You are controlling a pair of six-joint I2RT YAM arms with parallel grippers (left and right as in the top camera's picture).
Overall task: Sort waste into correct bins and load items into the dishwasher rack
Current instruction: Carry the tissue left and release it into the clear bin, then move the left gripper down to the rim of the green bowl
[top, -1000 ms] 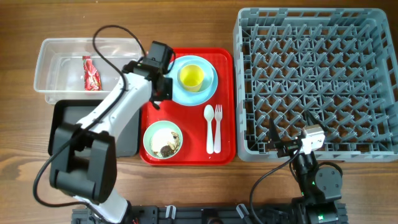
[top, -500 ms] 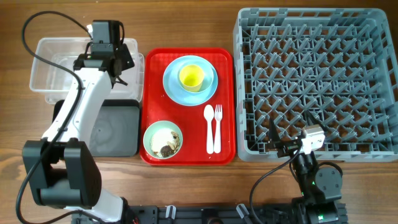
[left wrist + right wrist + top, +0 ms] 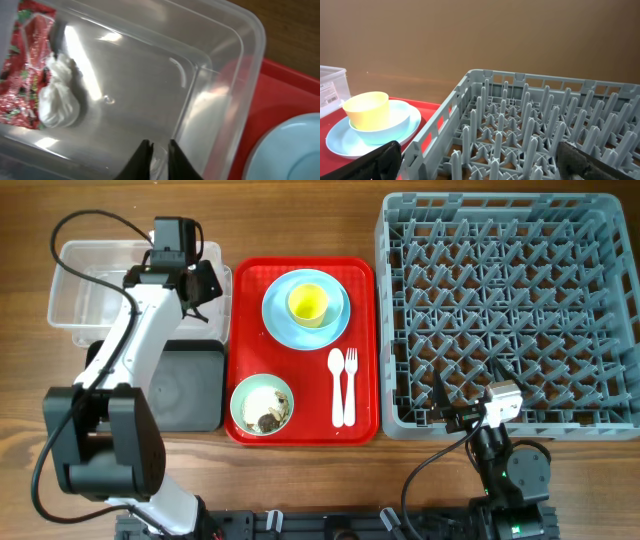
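Over clear tub (image 3: 150,85), left hand (image 3: 159,148) near rim (image 3: 220,165)

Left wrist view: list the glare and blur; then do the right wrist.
Left wrist: white glare streaks on the clear tub floor; tissue and wrapper look soft. Right wrist: rack sharp, evenly lit, no glare.

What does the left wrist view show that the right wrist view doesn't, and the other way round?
Only the left wrist view shows the inside of the clear tub, with the crumpled white tissue and the red snack wrapper lying together at one end. Only the right wrist view shows the grey dishwasher rack with its upright pegs, and the yellow cup. Both show the red tray, the light blue plate and part of the tub's wall.
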